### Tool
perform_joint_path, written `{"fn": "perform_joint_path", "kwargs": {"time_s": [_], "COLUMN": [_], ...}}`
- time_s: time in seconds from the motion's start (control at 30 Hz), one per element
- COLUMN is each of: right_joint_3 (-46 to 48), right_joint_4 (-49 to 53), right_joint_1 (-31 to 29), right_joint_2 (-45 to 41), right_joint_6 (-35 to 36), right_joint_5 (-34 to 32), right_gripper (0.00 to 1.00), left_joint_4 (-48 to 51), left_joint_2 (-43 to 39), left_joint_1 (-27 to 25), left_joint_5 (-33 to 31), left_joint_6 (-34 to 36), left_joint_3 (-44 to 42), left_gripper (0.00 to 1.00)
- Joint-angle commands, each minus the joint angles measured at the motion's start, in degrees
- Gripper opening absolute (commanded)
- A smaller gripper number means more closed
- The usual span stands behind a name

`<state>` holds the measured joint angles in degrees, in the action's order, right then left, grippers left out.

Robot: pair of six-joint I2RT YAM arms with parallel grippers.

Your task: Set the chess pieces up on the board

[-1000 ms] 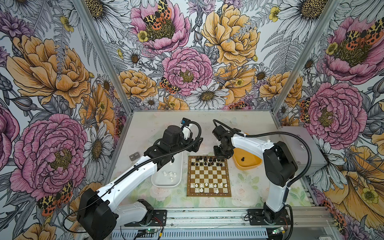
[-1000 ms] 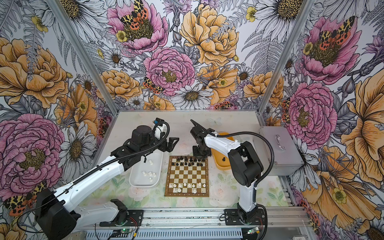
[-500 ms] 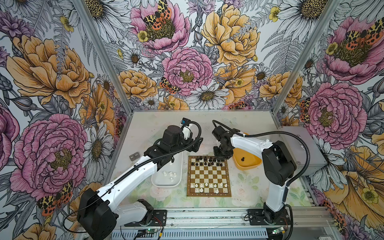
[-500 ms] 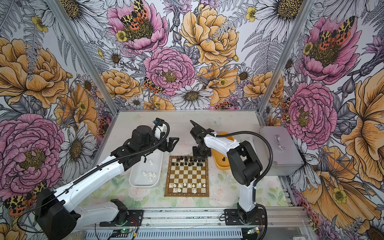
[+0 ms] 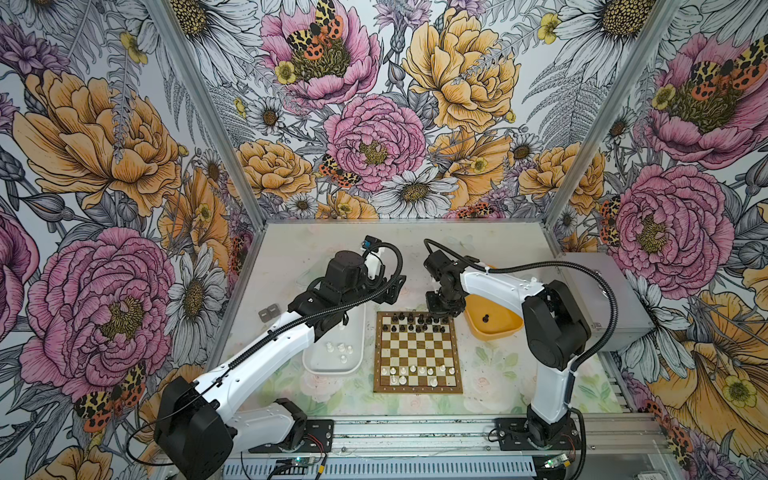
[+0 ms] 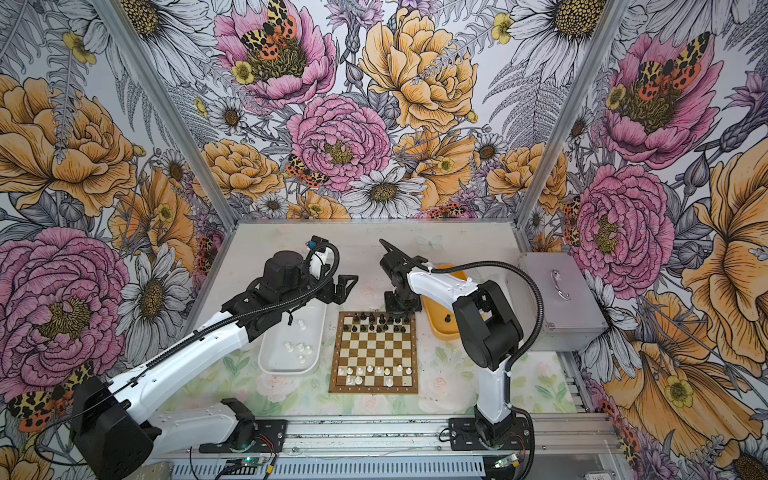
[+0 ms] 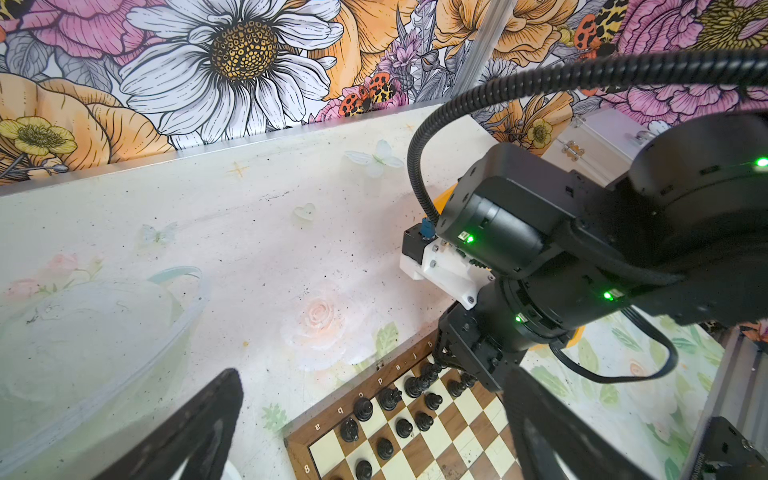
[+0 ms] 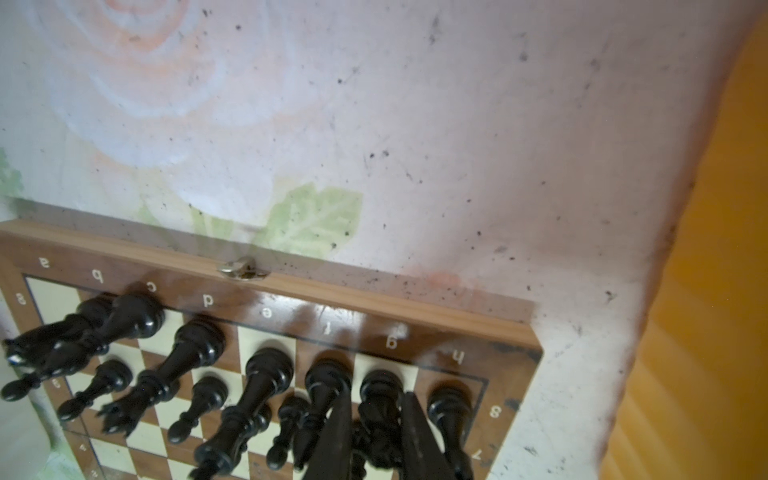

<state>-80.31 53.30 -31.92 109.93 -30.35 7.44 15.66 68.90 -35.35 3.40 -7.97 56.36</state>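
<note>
Right arm (image 5: 555, 328): elbow drifted slightly left, toward board (image 5: 417, 390) (small shift, seen in both top views). Cable loop (image 5: 598, 286) behind it pulled in same way. Right gripper (image 5: 441, 313), closed round black piece (image 8: 378, 411) at board's far right corner, nudged a hair; direction too slight to tell.

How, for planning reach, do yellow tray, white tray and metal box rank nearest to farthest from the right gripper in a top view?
1. Yellow tray, just right of the right gripper.
2. White tray, left of the board.
3. Metal box, far right.
</note>
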Motion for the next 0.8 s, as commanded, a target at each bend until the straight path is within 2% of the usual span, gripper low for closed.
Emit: {"fn": "perform_joint_path", "kwargs": {"time_s": [0.0,0.27,0.5,0.77], "right_joint_3": [-1.3,-1.0,-1.2,-2.9], "right_joint_4": [-0.9,-0.8,-0.8,-0.5], "right_joint_1": [0.5,0.8,1.1,1.4], "right_joint_2": [1.4,1.0,0.6,-0.1], "right_joint_6": [1.1,1.5,2.0,2.5], "right_joint_5": [0.3,0.9,1.3,1.3], "right_gripper": [0.18,0.22,0.32,0.34], "left_joint_4": [-0.1,-0.1,-0.2,-0.6], "left_joint_2": [0.6,1.0,1.5,1.7], "left_joint_1": [0.5,0.5,0.3,0.1], "left_joint_5": [-0.7,-0.8,-0.9,-1.2], "left_joint_6": [-0.3,-0.5,-0.7,-0.6], "left_joint_3": [2.0,2.4,2.9,3.0], "left_gripper": [0.99,0.99,0.99,0.99]}}
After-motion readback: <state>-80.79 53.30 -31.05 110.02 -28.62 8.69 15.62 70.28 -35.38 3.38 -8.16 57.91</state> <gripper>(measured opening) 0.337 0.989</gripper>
